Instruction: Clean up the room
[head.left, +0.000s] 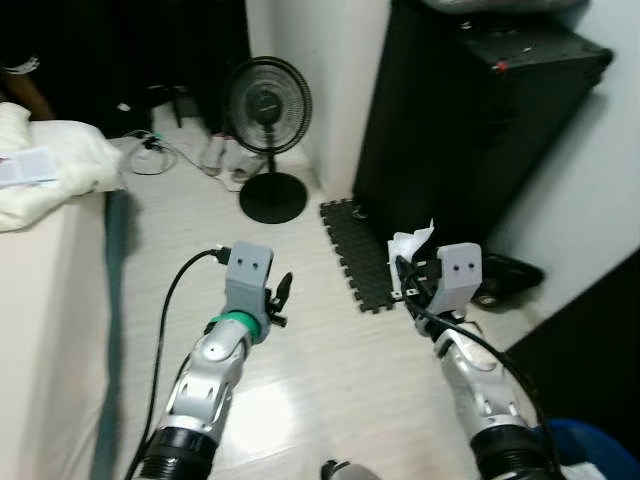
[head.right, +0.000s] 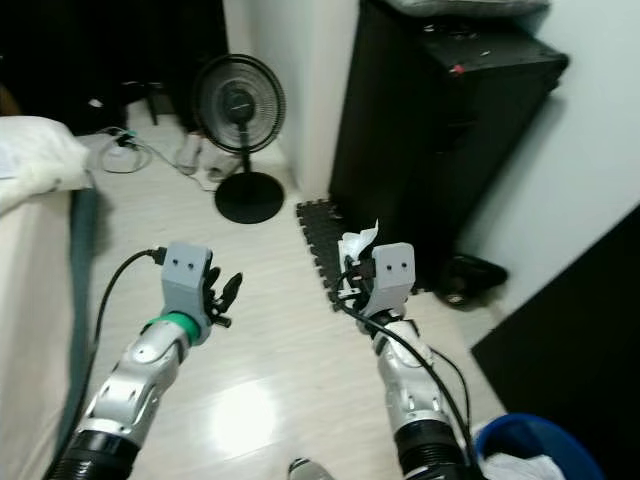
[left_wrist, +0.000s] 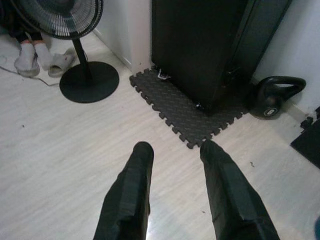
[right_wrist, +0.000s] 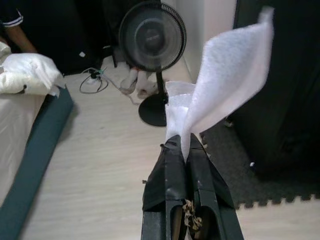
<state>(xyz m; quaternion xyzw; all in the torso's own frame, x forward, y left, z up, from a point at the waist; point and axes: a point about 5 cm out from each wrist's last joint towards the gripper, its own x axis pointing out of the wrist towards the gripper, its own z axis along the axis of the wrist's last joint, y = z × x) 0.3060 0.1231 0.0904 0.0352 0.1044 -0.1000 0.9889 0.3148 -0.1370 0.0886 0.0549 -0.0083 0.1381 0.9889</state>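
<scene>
A: Head views first. Where are the arms?

B: Both raised over pale wood floor (head.left: 330, 350). Left gripper (head.left: 280, 297) is mid-floor with nothing in it. Right gripper (head.left: 408, 275) sits at the near edge of the foam mat (head.left: 355, 250), pinching a white tissue (head.left: 410, 243).

A: Edges around them?

B: Bed (head.left: 45, 290) runs along the robot's left, rumpled white bedding (head.left: 45, 160) on top. Black cabinet (head.left: 470, 110) ahead right, standing on the mat. Standing fan (head.left: 266, 110) ahead by the white wall corner, round base on the floor. Cables (head.left: 160, 155) on the floor beyond the bed. Blue bin (head.right: 535, 450) near right, by the right forearm. Open floor lies between bed and mat.

A: Left wrist view?

B: Fingers (left_wrist: 130, 192) apart, bare floor between them. The mat's jigsaw edge is just beyond the tips. Kettlebell (left_wrist: 275, 95) sits on the floor beside the mat, by the cabinet. A person's socked feet and a grey slipper are behind the fan base.

A: Right wrist?

B: Fingers (right_wrist: 172, 172) together, clamped on the tissue's lower end; the sheet stands up above the tips. Fan straight ahead, bed edge off to one side. A person's arm (right_wrist: 17, 32) shows past the bedding.
</scene>
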